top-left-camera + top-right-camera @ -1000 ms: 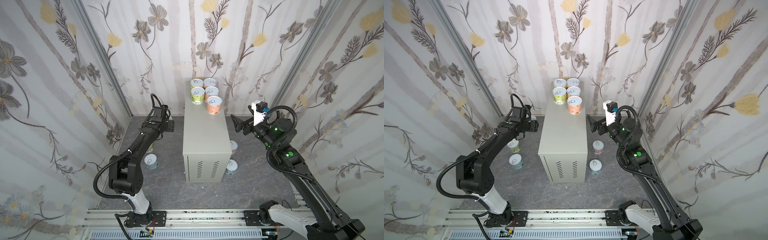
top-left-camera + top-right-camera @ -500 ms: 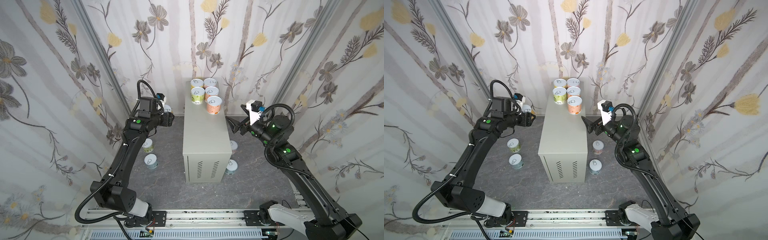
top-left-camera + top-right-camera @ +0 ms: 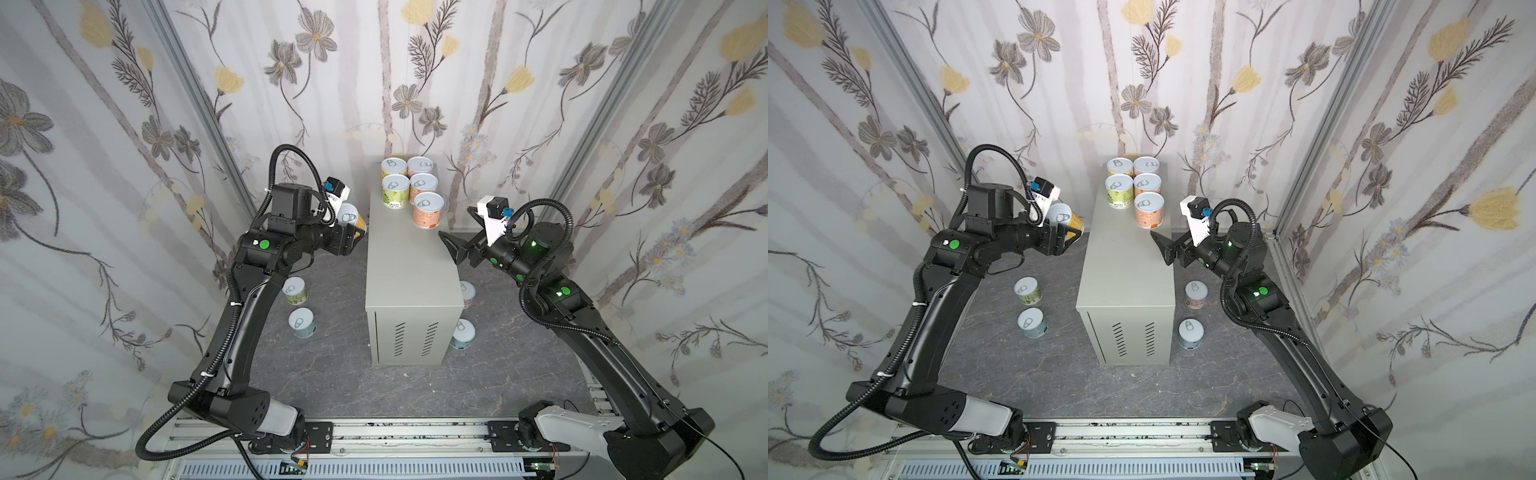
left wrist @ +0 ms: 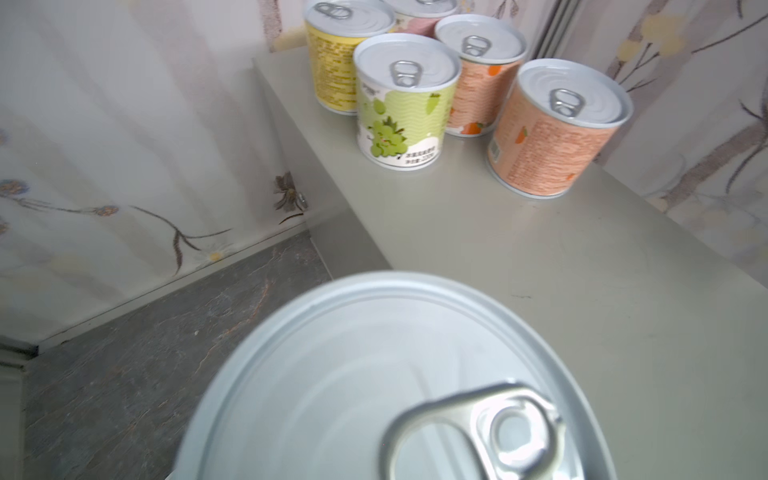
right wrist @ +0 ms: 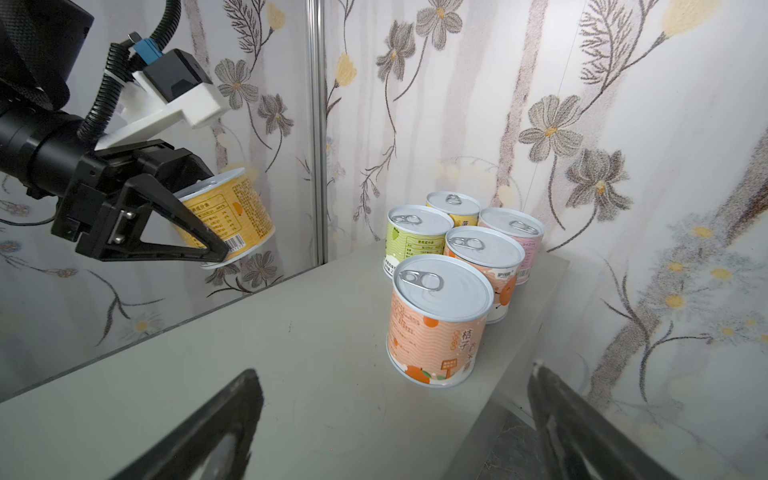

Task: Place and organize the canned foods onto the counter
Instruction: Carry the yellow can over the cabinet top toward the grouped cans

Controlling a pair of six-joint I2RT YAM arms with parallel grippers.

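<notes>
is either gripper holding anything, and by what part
The left gripper holds a tilted yellow can by its side wall, in the air beside the counter. The right gripper is open, holding nothing.

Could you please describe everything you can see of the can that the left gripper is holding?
The held can is short and round, with a yellow-orange, paper-looking label carrying small print and a barcode. Its silver metal lid has a pull-tab and looks unopened. The left gripper clamps its sides, and nothing else touches it. It hangs tilted in the air, lid leaning toward the arm, beside the counter on the left arm's side, not yet on top.
</notes>
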